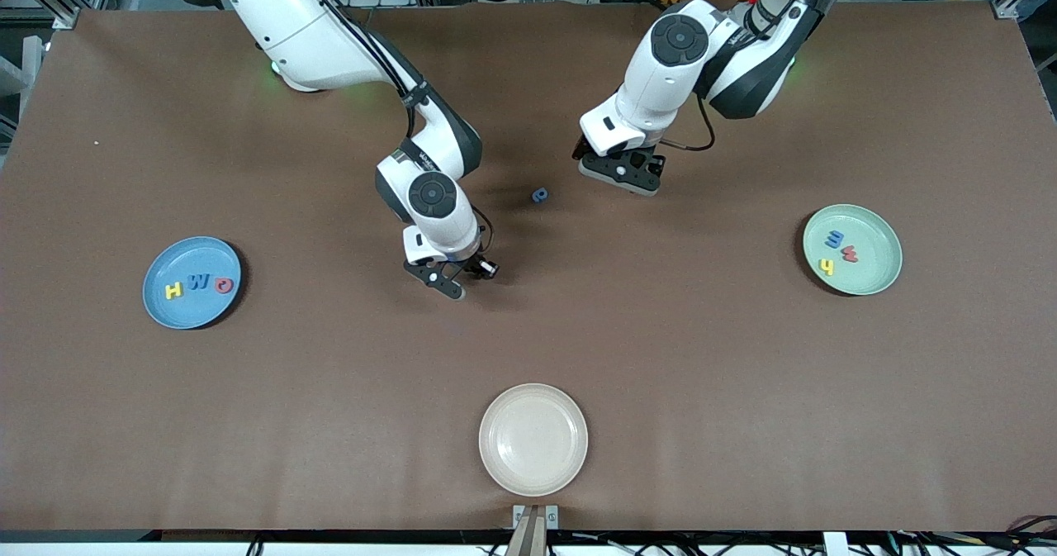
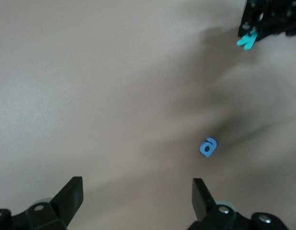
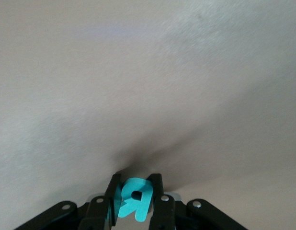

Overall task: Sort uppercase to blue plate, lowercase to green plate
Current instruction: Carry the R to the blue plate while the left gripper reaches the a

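Observation:
My right gripper (image 1: 464, 280) (image 3: 134, 182) hangs low over the middle of the table, shut on a teal capital letter (image 3: 135, 200). That letter (image 2: 247, 39) also shows in the left wrist view, its two legs sticking out from the fingers. A blue a (image 1: 539, 196) (image 2: 208, 147) lies alone on the table. My left gripper (image 1: 621, 173) (image 2: 137, 191) hovers open and empty beside it, toward the left arm's end. The blue plate (image 1: 165, 316) holds a yellow H (image 1: 173, 291), a blue W (image 1: 198, 283) and a red ring letter (image 1: 224, 285). The green plate (image 1: 875, 279) holds a blue m (image 1: 836, 239), a red w (image 1: 850, 254) and a yellow h (image 1: 827, 267).
A cream-white plate (image 1: 533, 439) stands empty near the table's front edge, in the middle. The brown tabletop (image 1: 330, 407) stretches wide between the three plates.

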`<state>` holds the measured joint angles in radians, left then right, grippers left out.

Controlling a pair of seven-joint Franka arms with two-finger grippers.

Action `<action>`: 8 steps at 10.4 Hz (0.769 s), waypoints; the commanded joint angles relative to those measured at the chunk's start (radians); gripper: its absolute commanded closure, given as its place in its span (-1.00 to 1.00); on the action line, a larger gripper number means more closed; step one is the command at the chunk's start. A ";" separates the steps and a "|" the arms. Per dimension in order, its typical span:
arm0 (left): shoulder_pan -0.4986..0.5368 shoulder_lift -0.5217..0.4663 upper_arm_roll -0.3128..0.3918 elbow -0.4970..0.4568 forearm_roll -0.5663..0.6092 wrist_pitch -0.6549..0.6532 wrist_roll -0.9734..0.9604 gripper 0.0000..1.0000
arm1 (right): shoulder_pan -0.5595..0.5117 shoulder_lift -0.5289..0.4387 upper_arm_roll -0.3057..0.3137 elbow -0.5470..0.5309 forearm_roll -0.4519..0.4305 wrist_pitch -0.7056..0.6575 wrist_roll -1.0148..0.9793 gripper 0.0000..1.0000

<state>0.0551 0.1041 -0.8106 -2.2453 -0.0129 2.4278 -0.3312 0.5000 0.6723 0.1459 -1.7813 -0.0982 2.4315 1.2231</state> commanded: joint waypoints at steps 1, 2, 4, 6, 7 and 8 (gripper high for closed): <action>0.023 -0.002 -0.009 -0.014 0.021 0.020 0.192 -1.00 | -0.028 -0.003 0.003 0.045 0.015 -0.087 -0.076 0.68; 0.023 0.014 -0.009 -0.013 0.040 0.043 0.254 -1.00 | -0.028 -0.005 -0.008 0.046 0.015 -0.091 -0.095 0.68; 0.011 0.060 -0.009 0.007 0.166 0.063 0.268 -1.00 | -0.070 -0.011 -0.025 0.048 0.017 -0.138 -0.225 0.67; -0.050 0.135 -0.009 0.056 0.180 0.065 0.218 -1.00 | -0.136 -0.046 -0.029 0.048 0.020 -0.202 -0.366 0.67; -0.084 0.164 -0.007 0.073 0.186 0.065 0.181 -1.00 | -0.162 -0.059 -0.038 0.049 0.023 -0.219 -0.429 0.67; -0.110 0.199 -0.007 0.097 0.218 0.065 0.149 -1.00 | -0.170 -0.063 -0.060 0.051 0.023 -0.241 -0.485 0.67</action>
<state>-0.0196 0.2325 -0.8167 -2.2017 0.1467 2.4886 -0.1210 0.3463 0.6417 0.0996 -1.7208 -0.0975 2.2297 0.8232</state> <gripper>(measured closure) 0.000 0.700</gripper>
